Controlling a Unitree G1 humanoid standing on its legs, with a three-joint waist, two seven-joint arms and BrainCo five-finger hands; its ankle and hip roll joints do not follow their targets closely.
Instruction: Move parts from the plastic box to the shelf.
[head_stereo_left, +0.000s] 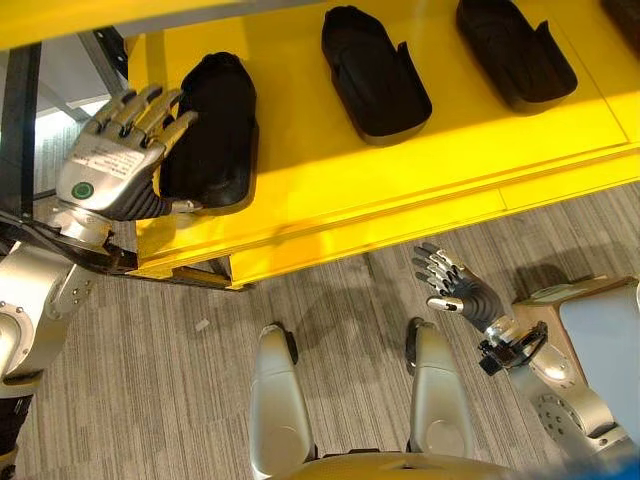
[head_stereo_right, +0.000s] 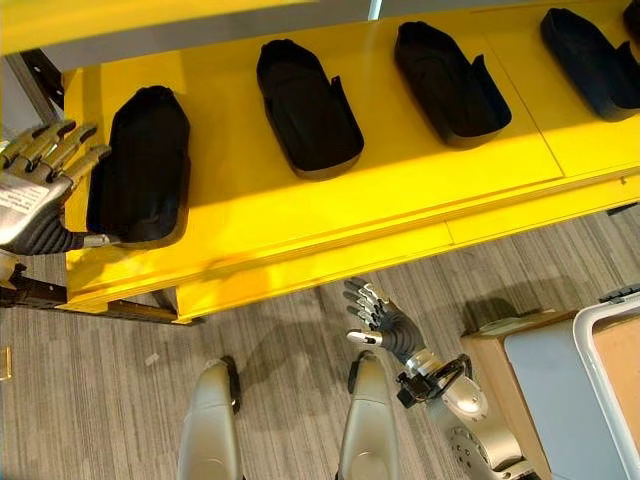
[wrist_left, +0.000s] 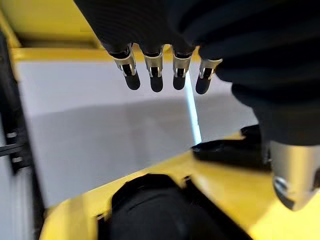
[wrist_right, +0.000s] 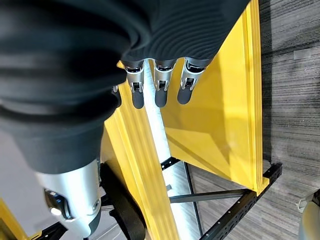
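1. Parts are lying in a row on the yellow shelf (head_stereo_left: 330, 170): the leftmost black part (head_stereo_left: 215, 135), a second black part (head_stereo_left: 372, 75) and a third black part (head_stereo_left: 515, 50).
2. The left hand (head_stereo_left: 115, 165) is hovering just beside the leftmost black part, fingers straight and apart, holding nothing.
3. The right hand (head_stereo_left: 455, 285) is hanging low over the floor (head_stereo_left: 180, 350) in front of the shelf, fingers relaxed and empty.
4. A box (head_stereo_right: 600, 390) is sitting at the robot's right.

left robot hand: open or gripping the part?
Open. The left robot hand has straight fingers hovering clear of the leftmost black part on the yellow shelf, none curled round it.
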